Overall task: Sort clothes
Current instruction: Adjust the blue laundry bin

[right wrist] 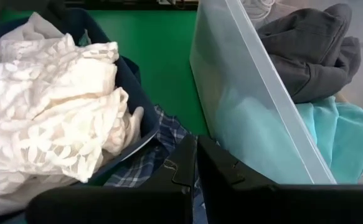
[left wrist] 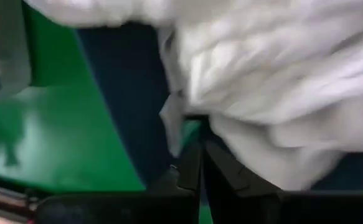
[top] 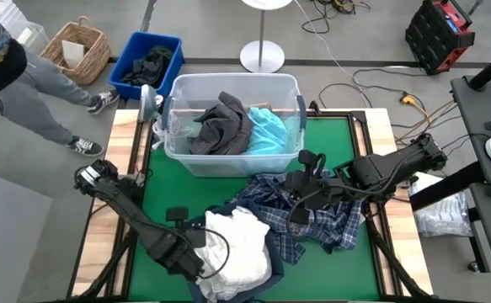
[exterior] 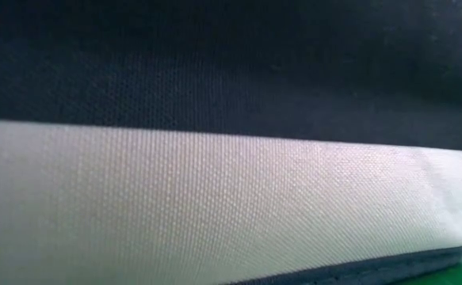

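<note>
Soft, dark blue-and-white plaid shirt (top: pixel 312 220) lies crumpled mid-table beside white garments (top: pixel 237 248), best pinched at a raised fold by the right gripper (top: pixel 300 204), fingers together; left gripper's (top: pixel 196 252) look closed too.

Upper middle of the overhead shot there's a clear plastic tub (top: pixel 175 118) sitting on the green mat (top: pixel 346 139). Above-left of it, on the floor, a blue crate (top: pixel 136 50) beside a wicker basket (top: pixel 93 46). Someone's legs and sneakers (top: pixel 85 146) are at far left, plus a white lamp base (top: pixel 262 56) top centre.
</note>
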You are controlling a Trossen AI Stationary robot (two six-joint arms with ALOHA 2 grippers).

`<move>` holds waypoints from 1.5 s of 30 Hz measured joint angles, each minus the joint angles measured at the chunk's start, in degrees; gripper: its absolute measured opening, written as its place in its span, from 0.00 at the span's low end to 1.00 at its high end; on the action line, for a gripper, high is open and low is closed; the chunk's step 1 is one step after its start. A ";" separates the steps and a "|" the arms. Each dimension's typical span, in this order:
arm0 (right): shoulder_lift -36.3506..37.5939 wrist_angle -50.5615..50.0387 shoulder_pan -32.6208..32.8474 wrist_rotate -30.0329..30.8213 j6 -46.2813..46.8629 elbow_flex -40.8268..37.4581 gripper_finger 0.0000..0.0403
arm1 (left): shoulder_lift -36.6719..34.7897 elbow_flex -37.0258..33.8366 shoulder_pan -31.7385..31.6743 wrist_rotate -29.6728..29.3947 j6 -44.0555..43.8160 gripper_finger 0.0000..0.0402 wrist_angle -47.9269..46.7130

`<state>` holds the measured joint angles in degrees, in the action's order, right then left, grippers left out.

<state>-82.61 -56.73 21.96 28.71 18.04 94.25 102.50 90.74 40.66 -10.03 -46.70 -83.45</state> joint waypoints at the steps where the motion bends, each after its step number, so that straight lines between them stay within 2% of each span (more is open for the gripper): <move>1: 0.00 0.00 0.00 0.00 -0.03 -0.01 0.03 | 0.00 -1.40 -0.06 -0.36 0.47 0.00 -0.03; 6: 0.00 0.01 -0.02 0.00 -0.02 -0.01 0.03 | -0.07 -8.37 -1.20 -1.06 1.32 0.00 0.09; 10: 0.00 0.02 -0.05 0.00 0.78 -0.01 0.03 | -0.46 -11.36 -1.84 -1.92 2.51 0.00 0.25; 23: 0.00 -0.58 -0.88 -0.49 4.46 -1.10 0.03 | -4.57 -12.10 -6.27 -7.61 9.21 0.00 0.23; 25: 0.00 -1.73 -0.87 -3.76 5.49 -1.41 0.03 | -6.22 -11.60 -6.27 -7.85 9.23 0.00 0.17; 27: 0.07 -2.39 -0.87 -9.50 7.52 -2.34 0.02 | -8.13 -10.78 -6.27 -8.49 9.09 0.00 0.21; 31: 0.07 -1.78 -0.19 -16.92 11.57 -6.88 0.02 | -11.89 -8.66 -5.83 -8.29 6.09 0.00 0.22; 34: 0.07 -0.86 0.95 -20.37 15.17 -11.25 0.02 | -14.93 -6.76 -3.99 -4.60 3.39 0.00 0.29; 38: 0.10 -1.07 3.00 -20.69 20.69 -16.01 0.02 | -18.52 -6.20 0.43 1.62 -4.39 0.00 -0.76; 40: 0.29 -1.05 3.50 -20.58 22.57 -17.28 0.02 | -19.93 -6.56 3.06 2.61 -9.69 0.00 -1.42; 42: 0.47 -0.85 3.67 -19.46 23.72 -17.88 0.02 | -20.92 -7.80 5.49 2.11 -13.84 0.00 -2.11; 45: 0.46 -0.67 3.65 -17.73 24.31 -18.11 0.03 | -21.00 -9.76 7.29 -3.23 -17.02 0.00 -1.52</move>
<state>-82.15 -57.40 25.61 10.98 42.35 76.14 81.49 80.98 47.95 -13.26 -63.73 -84.97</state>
